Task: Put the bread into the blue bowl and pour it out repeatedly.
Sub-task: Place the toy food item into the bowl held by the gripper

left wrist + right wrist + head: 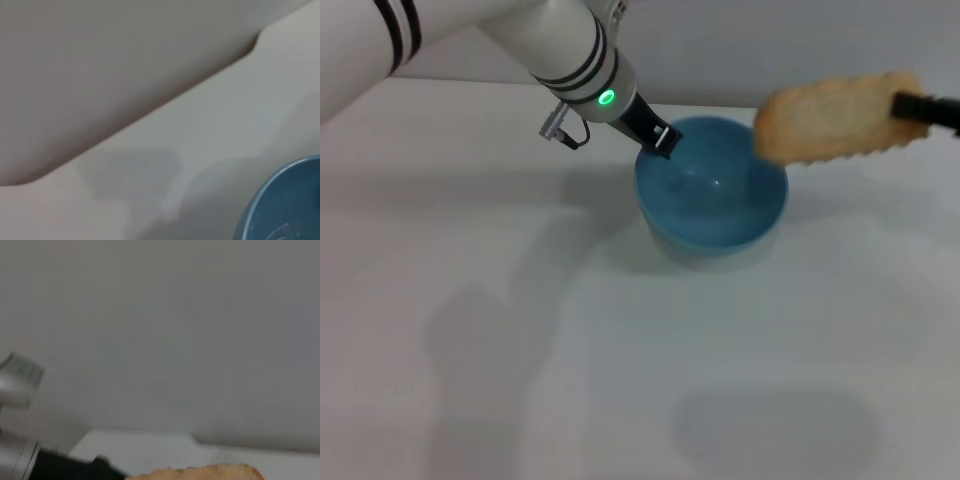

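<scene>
The light-blue bowl stands upright on the white table, nothing inside it. My left gripper reaches down from the upper left and is shut on the bowl's far-left rim. The golden-tan bread hangs in the air above the bowl's right edge, tilted, ridged edge down. My right gripper comes in from the right edge, shut on the loaf's right end. The left wrist view shows part of the bowl. In the right wrist view only the top edge of the bread shows.
The white table spreads bare in front of and to the left of the bowl. Its far edge runs behind the left arm against a pale wall.
</scene>
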Action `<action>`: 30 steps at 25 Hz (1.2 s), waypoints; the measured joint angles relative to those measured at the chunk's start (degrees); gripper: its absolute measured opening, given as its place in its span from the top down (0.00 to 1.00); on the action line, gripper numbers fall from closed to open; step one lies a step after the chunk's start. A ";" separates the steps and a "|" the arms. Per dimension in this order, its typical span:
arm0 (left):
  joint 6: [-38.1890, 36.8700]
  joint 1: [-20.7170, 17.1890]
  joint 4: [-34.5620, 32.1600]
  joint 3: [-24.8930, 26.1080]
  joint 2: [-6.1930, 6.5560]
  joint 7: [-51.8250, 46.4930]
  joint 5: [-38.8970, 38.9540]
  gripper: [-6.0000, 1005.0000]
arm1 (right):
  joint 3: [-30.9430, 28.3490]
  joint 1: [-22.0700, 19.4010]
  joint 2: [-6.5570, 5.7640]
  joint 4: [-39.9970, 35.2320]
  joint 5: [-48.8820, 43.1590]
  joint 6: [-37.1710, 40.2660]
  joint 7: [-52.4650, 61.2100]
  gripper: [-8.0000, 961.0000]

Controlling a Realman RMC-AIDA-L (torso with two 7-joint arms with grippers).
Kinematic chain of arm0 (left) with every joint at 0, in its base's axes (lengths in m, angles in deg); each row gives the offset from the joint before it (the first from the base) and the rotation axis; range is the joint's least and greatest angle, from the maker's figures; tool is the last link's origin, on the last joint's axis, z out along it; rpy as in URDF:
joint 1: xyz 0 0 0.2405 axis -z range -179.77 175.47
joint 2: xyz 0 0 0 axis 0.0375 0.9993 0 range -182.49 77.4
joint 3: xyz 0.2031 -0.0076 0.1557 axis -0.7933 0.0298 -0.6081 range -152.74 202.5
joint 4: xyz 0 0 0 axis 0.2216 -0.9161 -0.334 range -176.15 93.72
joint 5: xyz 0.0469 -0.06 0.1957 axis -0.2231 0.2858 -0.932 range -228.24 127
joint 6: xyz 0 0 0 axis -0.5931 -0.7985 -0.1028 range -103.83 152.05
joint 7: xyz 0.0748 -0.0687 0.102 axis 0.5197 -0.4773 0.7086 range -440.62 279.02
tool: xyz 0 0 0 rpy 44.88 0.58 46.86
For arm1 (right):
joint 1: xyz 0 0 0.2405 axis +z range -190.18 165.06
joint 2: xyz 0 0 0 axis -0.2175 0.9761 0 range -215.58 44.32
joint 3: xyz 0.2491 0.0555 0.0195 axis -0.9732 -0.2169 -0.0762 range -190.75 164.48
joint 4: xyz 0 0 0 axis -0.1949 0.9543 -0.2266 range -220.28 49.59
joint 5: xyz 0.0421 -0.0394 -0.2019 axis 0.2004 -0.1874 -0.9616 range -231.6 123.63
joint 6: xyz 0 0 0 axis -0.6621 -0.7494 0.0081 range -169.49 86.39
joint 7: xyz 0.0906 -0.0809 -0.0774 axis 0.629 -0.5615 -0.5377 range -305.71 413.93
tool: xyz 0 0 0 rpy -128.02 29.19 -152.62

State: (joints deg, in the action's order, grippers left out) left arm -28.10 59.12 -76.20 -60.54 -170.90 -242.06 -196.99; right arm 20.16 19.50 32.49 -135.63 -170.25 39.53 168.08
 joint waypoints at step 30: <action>1.19 -1.91 0.00 -2.27 -0.29 -0.16 4.10 0.99 | 15.04 5.60 0.40 13.48 3.31 -12.66 -3.04 0.86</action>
State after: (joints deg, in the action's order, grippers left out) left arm -26.91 57.21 -76.20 -62.82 -171.20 -242.21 -192.90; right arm 35.20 25.10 32.89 -122.15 -166.94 26.87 165.04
